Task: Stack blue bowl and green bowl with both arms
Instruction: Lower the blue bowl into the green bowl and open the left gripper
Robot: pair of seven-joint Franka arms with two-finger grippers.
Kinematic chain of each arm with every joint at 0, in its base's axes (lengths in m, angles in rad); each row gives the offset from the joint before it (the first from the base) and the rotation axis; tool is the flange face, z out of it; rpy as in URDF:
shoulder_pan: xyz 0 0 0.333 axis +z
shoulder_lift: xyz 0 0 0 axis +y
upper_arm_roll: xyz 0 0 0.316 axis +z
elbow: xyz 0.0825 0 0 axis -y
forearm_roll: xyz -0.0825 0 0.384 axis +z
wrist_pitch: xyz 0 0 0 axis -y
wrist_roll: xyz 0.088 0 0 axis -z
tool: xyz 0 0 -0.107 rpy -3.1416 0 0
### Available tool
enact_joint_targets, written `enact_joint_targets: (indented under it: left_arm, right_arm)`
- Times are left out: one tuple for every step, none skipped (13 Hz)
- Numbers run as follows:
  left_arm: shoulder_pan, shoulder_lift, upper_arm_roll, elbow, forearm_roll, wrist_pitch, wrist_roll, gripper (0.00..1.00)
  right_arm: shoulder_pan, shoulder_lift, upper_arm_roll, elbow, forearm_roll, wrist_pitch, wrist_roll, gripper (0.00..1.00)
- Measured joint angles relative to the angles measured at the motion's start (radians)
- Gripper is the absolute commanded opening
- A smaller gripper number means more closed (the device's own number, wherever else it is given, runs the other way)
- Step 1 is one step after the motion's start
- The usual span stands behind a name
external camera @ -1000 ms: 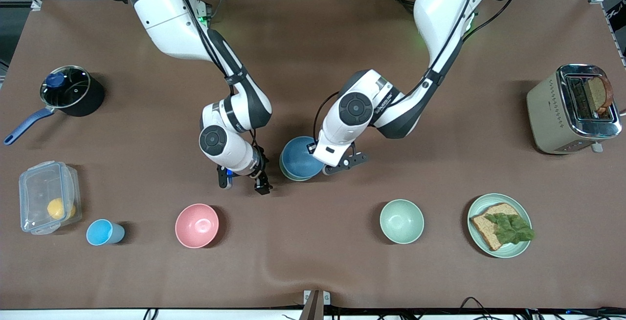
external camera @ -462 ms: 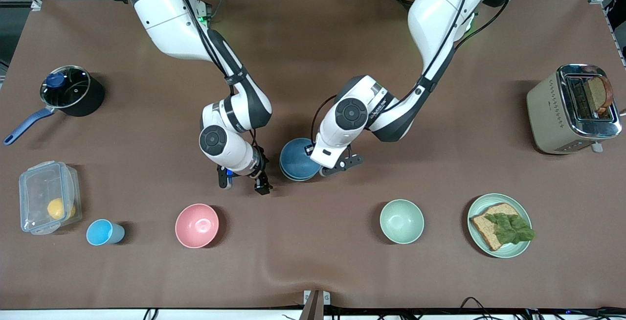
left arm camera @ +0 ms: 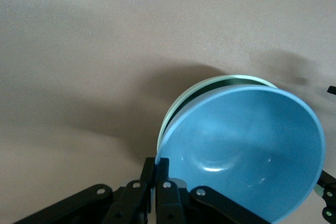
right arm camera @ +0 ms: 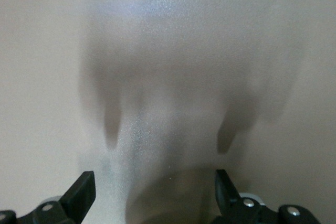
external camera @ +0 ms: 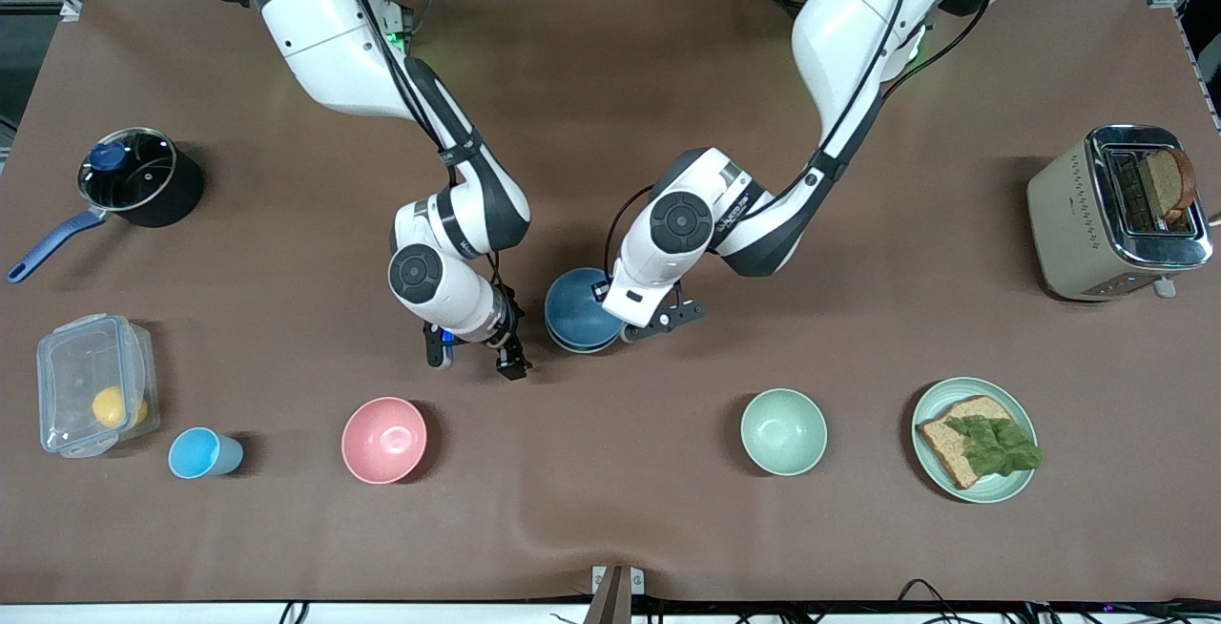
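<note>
The blue bowl (external camera: 575, 317) sits in the green bowl mid-table. Only a sliver of the green bowl's rim (external camera: 561, 344) shows under it. In the left wrist view the blue bowl (left arm camera: 247, 145) looks slightly tilted, with the green bowl's pale rim (left arm camera: 223, 80) showing along one side. My left gripper (external camera: 623, 324) is shut on the blue bowl's rim, one finger inside and one outside (left arm camera: 156, 169). My right gripper (external camera: 474, 358) is open and empty just above bare table, beside the bowls toward the right arm's end. Its wrist view shows only tabletop between the fingers (right arm camera: 153, 187).
Nearer the camera stand a pink bowl (external camera: 384, 440), a light-blue cup (external camera: 202, 453), a mint bowl (external camera: 783, 431) and a plate with bread (external camera: 1011, 486). A clear container (external camera: 93, 384) and a pot (external camera: 138, 176) are at the right arm's end. A toaster (external camera: 1116, 212) is at the left arm's end.
My left gripper has shifted the blue bowl slightly toward the right arm's end, so it covers more of the green bowl. The right arm has not moved.
</note>
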Motion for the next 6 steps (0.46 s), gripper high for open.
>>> enact_joint_targets:
  left_arm:
    - [0.000, 0.000, 0.000, 0.000, 0.000, 0.000, 0.000, 0.00]
    - [0.000, 0.001, 0.000, 0.000, 0.000, 0.000, 0.000, 0.00]
    - [0.000, 0.002, 0.000, 0.000, 0.000, 0.000, 0.000, 0.03]
    - [-0.001, 0.003, 0.000, 0.000, 0.000, 0.001, 0.000, 0.25]
    - [-0.002, 0.005, 0.000, 0.000, 0.000, 0.006, 0.000, 0.64]
    - [-0.005, 0.006, 0.000, 0.000, 0.000, 0.013, 0.000, 1.00]
  right_arm:
    - [0.000, 0.000, 0.000, 0.000, 0.000, 0.000, -0.001, 1.00]
    - [0.000, 0.000, 0.000, 0.000, 0.000, 0.000, -0.001, 1.00]
    - [0.000, 0.000, 0.000, 0.000, 0.000, 0.000, -0.002, 1.00]
    - [0.000, 0.000, 0.000, 0.000, 0.000, 0.000, -0.002, 1.00]
    - [0.000, 0.000, 0.000, 0.000, 0.000, 0.000, -0.003, 1.00]
    - [0.000, 0.000, 0.000, 0.000, 0.000, 0.000, -0.003, 1.00]
